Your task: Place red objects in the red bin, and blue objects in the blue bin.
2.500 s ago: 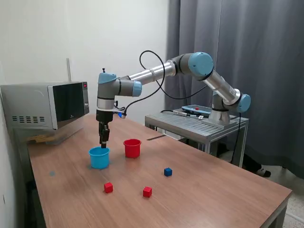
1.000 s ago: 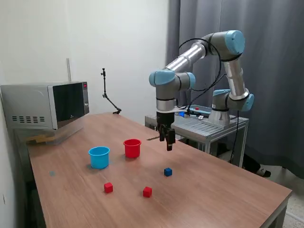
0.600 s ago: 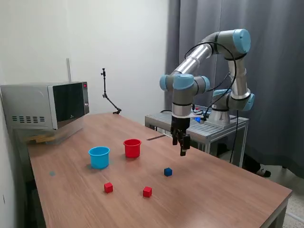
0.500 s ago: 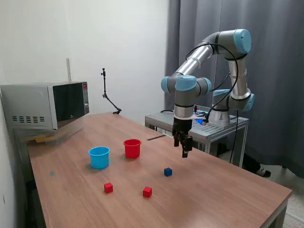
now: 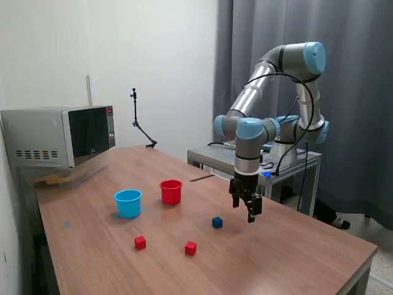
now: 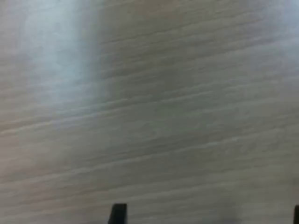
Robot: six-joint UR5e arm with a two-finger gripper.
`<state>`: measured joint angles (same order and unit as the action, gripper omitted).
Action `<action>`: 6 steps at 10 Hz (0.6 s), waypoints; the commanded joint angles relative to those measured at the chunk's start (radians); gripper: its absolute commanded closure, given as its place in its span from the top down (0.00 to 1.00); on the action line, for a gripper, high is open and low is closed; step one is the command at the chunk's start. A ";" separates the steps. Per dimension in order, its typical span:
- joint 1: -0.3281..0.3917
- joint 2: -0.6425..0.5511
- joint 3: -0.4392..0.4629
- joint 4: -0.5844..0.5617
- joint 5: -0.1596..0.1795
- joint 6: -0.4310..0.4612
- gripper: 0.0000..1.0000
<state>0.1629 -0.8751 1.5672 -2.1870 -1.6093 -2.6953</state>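
Note:
My gripper (image 5: 249, 212) hangs just above the wooden table (image 5: 295, 252), to the exterior view's right of a dark blue cube (image 5: 217, 222). It is open and empty. In the wrist view only blurred wood shows, with one dark fingertip (image 6: 117, 213) at the picture's edge and the other far from it. Two red cubes (image 5: 140, 243) (image 5: 191, 247) lie nearer the front edge. The red cup (image 5: 171, 192) and the light blue cup (image 5: 128, 203) stand upright side by side farther back. I see only one blue cube; what the cups hold is hidden.
A microwave (image 5: 58, 136) stands at the table's back on the exterior view's left. A thin black stand (image 5: 140, 126) rises behind the table. The arm's metal base table (image 5: 258, 161) and a grey curtain are on the exterior view's right.
My gripper has left the spot above the blue cup, swung to the exterior view's right past the red cup, and come down beside the blue cube. The cubes and cups have not moved.

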 commanded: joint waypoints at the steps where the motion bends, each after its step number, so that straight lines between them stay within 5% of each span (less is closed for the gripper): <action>1: 0.003 0.021 -0.001 -0.027 0.051 -0.131 1.00; 6: -0.049 0.021 -0.024 -0.025 0.013 -0.143 1.00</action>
<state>0.1291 -0.8547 1.5553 -2.2123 -1.5771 -2.8356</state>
